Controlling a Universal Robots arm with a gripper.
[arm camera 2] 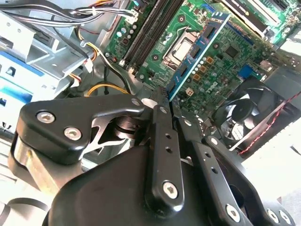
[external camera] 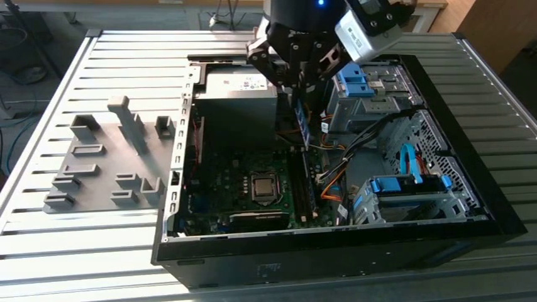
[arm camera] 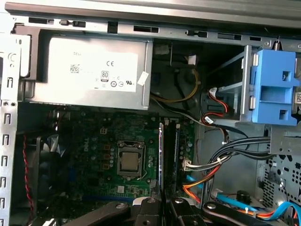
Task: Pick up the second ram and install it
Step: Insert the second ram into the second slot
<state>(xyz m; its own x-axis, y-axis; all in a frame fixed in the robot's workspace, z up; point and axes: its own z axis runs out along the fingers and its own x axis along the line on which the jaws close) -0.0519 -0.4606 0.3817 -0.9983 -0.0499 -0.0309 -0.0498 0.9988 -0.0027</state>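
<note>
Second wrist view showed the hand [arm camera 2: 164, 101] clamped on the ram [arm camera 2: 197, 54], blue board edge-on above the motherboard [arm camera 2: 221, 61]; exterior view put it over the open case [external camera: 470, 189], near the slots [external camera: 304, 182]; to seat it well, I judged, keep it square to the slot and press evenly; the case lay on a slatted desk [external camera: 109, 239], grey tray [external camera: 92, 170] beside it.

Arm reaching downward, gripper [arm camera 2: 164, 101] fingers [arm camera 2: 160, 122] clamped together, tips lowered
</note>
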